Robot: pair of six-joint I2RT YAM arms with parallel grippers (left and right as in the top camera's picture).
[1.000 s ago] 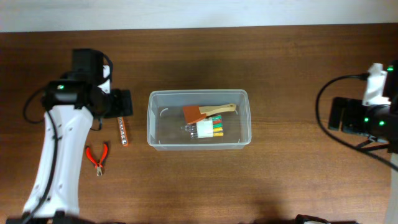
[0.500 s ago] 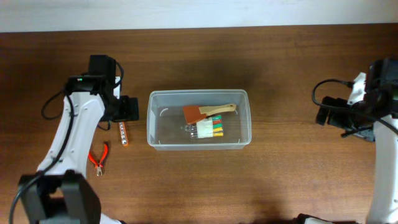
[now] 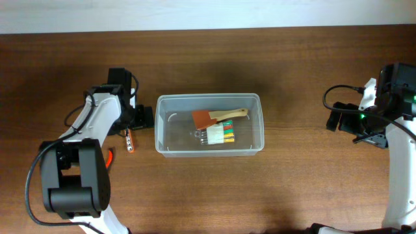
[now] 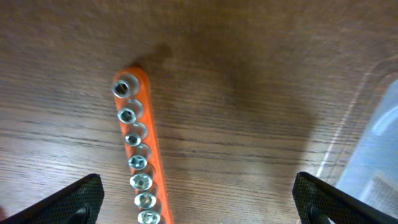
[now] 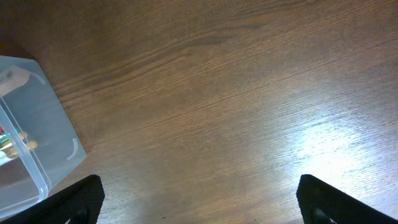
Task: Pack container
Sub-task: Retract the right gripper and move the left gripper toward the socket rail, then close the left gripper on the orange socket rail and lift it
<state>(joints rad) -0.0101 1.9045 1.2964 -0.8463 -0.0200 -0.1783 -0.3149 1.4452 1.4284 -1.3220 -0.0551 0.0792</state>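
At mid-desk [image 3: 305,71] sits the container [image 3: 208,97]. Left gripper [image 4: 199,205] points down over the orange socket rail [image 4: 140,155] just beside it, fingers wide apart. Right gripper [image 5: 199,202], likewise spread, hovers well off right.

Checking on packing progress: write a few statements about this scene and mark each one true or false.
1. The orange socket rail lies on the table, outside the container. True.
2. The container is empty. False: it holds a wooden-handled tool and a set of coloured tools.
3. The left gripper is shut on the socket rail. False: it is open and holds nothing.
4. The right gripper is open and holds nothing. True.
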